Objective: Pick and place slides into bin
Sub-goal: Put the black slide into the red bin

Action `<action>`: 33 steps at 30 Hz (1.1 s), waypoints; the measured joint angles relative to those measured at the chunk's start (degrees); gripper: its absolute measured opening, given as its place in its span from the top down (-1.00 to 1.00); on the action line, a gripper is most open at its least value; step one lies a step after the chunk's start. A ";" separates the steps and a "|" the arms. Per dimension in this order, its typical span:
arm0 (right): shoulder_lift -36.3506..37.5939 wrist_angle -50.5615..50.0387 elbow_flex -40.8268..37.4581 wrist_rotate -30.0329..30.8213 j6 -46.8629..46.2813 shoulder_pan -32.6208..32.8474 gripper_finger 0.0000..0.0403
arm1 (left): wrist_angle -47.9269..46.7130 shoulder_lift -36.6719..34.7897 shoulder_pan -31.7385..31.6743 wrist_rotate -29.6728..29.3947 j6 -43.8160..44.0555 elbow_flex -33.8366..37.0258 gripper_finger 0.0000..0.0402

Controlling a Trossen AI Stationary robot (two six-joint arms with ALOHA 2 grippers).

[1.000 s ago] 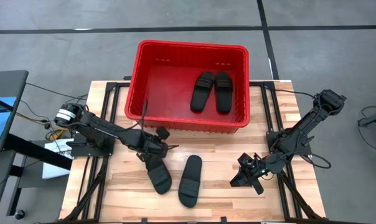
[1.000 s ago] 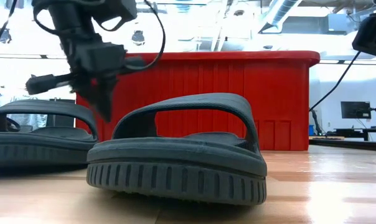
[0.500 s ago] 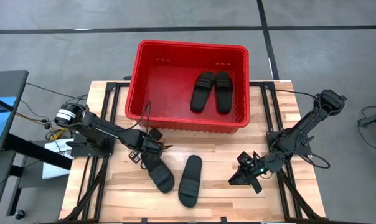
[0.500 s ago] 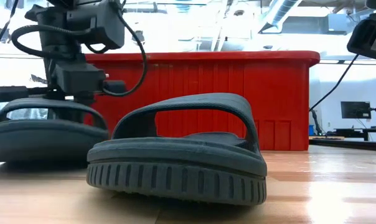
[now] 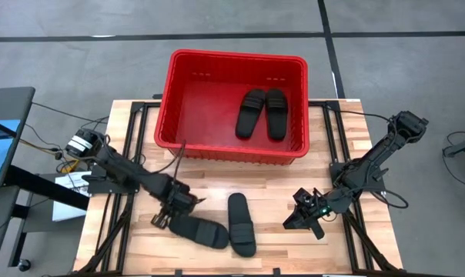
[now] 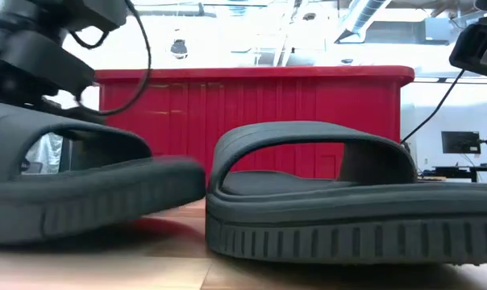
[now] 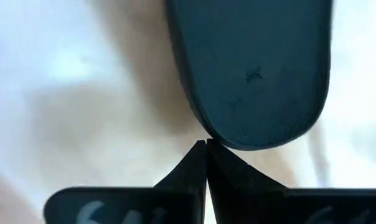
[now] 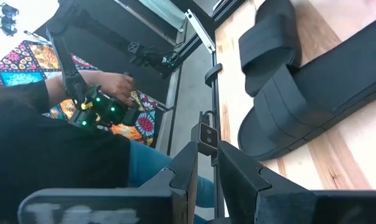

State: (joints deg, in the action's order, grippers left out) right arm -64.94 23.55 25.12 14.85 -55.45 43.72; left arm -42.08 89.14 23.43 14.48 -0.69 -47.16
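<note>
Two black slides lie side by side inside the red bin [image 5: 236,55] at the table's far edge. Two more lie on the table in front of it. The left slide [image 5: 198,231] lies almost crosswise, and its end is close against the right slide [image 5: 240,225]. Both fill the low view, the left slide [image 6: 66,193] and the right slide [image 6: 348,209]. My left gripper [image 5: 169,218] is shut at the left slide's left end. My right gripper [image 5: 292,223] waits raised at the near right, its fingers a narrow gap apart and empty. My left gripper's shut fingertips [image 7: 200,149] meet the rounded end rim [image 7: 238,144] of the left slide, whose right end is tipped up off the table. The fingers come slanting down from the table's left and far side, roughly along the slide. They pinch nothing.
A person with a hand-held controller [image 8: 104,106] shows beyond the table's left edge in the right wrist view. The table's black frame rails [image 5: 136,131] run beside the bin. Bare wood lies between the right slide and my right gripper.
My left gripper has gone toward the table's near and left edges and lower. The left slide has turned about from pointing near-far to lying almost crosswise and has slid nearer. The right slide has turned a little, its near end now farther right.
</note>
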 joint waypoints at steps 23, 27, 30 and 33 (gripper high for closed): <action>0.01 -2.56 0.02 -3.04 0.95 0.14 0.72 | 22.13 0.00 17.75 -11.01 24.41 -0.11 1.00; -0.01 -2.58 0.02 -3.68 0.32 0.17 0.72 | 24.23 0.00 17.88 -19.81 24.14 -0.11 1.00; -0.01 -2.58 0.02 -5.16 -0.09 0.26 0.72 | 29.17 0.00 17.65 -22.18 21.83 -0.11 1.00; -0.01 -2.62 0.02 -5.83 -0.67 0.76 0.72 | 33.04 0.00 17.69 -22.73 17.83 -0.11 1.00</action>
State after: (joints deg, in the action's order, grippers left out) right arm -64.95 20.93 25.15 9.02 -56.12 44.49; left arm -9.04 89.14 41.12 -8.25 17.14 -47.27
